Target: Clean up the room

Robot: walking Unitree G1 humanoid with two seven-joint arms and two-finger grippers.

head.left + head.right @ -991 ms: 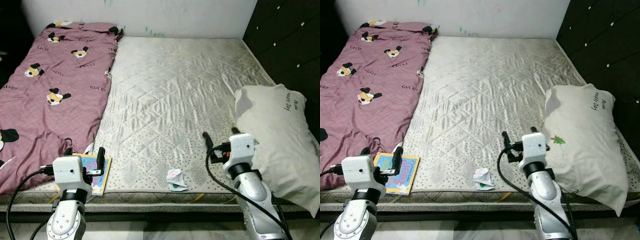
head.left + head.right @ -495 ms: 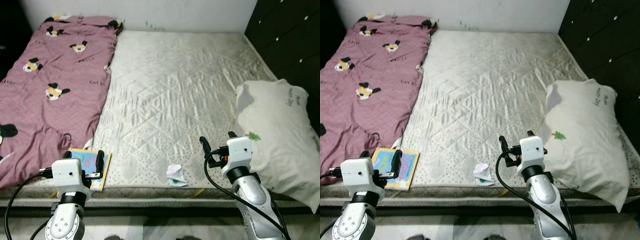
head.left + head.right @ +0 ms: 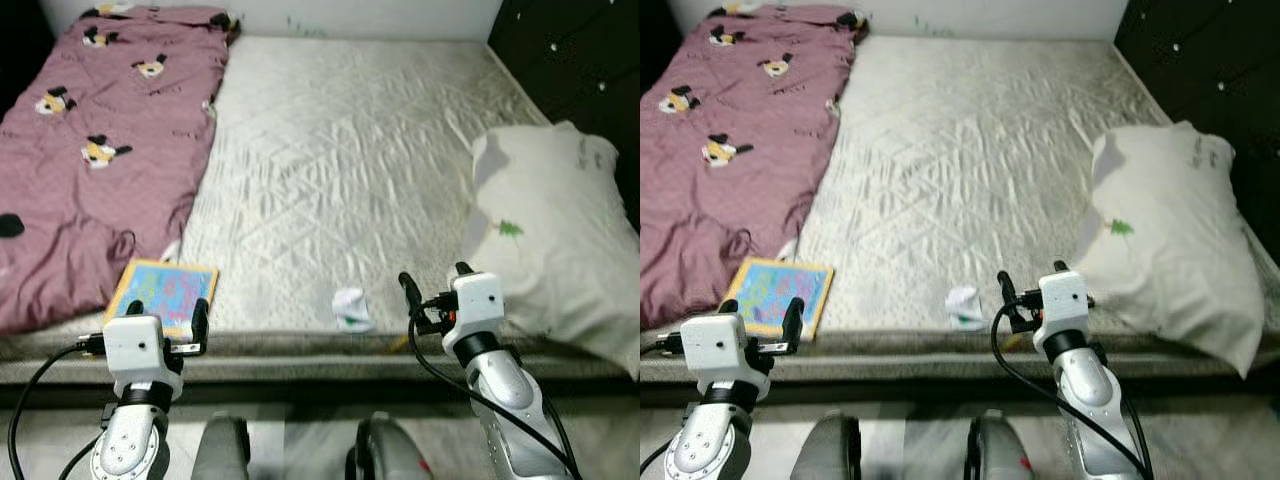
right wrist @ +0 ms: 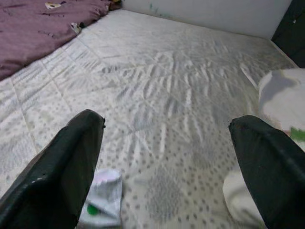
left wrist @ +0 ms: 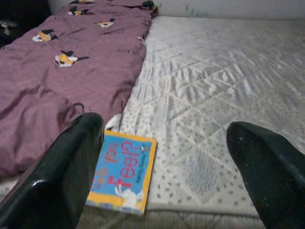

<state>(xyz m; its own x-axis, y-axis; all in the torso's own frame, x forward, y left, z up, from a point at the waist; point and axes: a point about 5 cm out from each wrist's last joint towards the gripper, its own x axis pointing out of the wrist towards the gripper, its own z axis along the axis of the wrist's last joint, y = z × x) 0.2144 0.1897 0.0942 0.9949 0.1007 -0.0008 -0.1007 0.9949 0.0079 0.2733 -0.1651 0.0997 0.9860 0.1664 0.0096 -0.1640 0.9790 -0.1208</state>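
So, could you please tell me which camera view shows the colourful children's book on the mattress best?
The left wrist view: the colourful children's book lies close between the open left gripper fingers, its title legible. Both eye views show it smaller, flat near the mattress edge beside the maroon blanket.

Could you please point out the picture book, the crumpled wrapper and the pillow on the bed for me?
picture book (image 3: 160,296), left eye view, middle of its colourful cover.
crumpled wrapper (image 3: 350,306), left eye view, its white middle.
pillow (image 3: 1175,250), right eye view, centre of its white case.

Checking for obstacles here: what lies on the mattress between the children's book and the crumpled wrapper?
Nothing: between the book and the wrapper the mattress is bare quilted fabric, seen in both eye views.
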